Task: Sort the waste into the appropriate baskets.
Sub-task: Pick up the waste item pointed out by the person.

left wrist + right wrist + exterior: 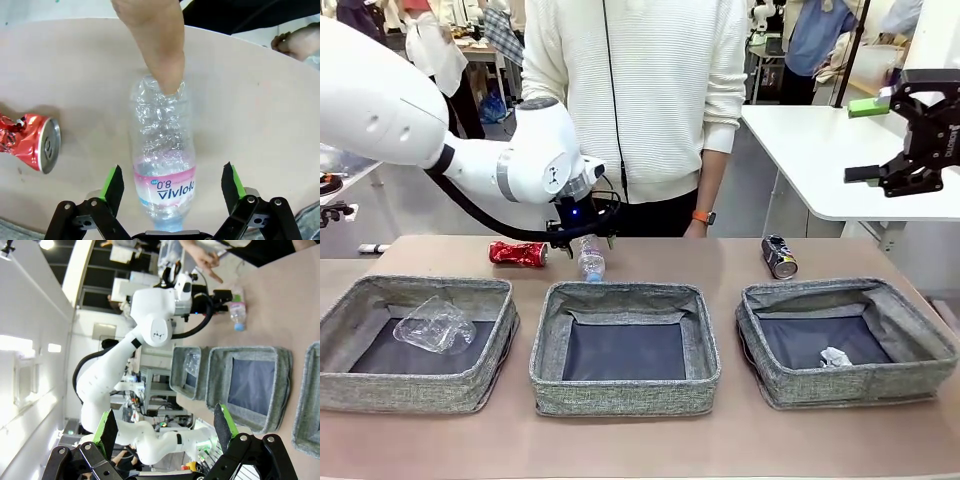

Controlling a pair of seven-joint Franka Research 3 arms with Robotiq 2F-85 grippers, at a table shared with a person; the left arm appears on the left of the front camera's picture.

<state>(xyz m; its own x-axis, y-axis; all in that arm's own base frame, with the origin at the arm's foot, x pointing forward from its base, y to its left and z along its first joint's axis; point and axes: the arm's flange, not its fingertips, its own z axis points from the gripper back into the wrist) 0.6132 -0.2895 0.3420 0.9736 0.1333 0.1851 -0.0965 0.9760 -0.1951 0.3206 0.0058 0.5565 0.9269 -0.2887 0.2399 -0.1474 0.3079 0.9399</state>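
A clear plastic bottle point(162, 150) with a pink label lies on the table between the fingers of my left gripper point(172, 184), which is open and straddles its cap end. A person's finger point(157, 45) presses on the bottle's far end. In the front view the left gripper point(586, 238) hovers over the bottle point(591, 263), behind the middle basket point(620, 395). A crushed red can point(518, 253) lies to the bottle's left and a dark can point(779, 256) lies on its side at the right. My right gripper point(905, 140) hangs open, high at the right.
The left basket point(410, 392) holds a clear plastic cup point(433, 325). The right basket point(840, 385) holds a crumpled paper ball point(835, 357). The person stands at the far edge, one hand point(698, 226) by the table. A white table point(820, 150) stands behind at the right.
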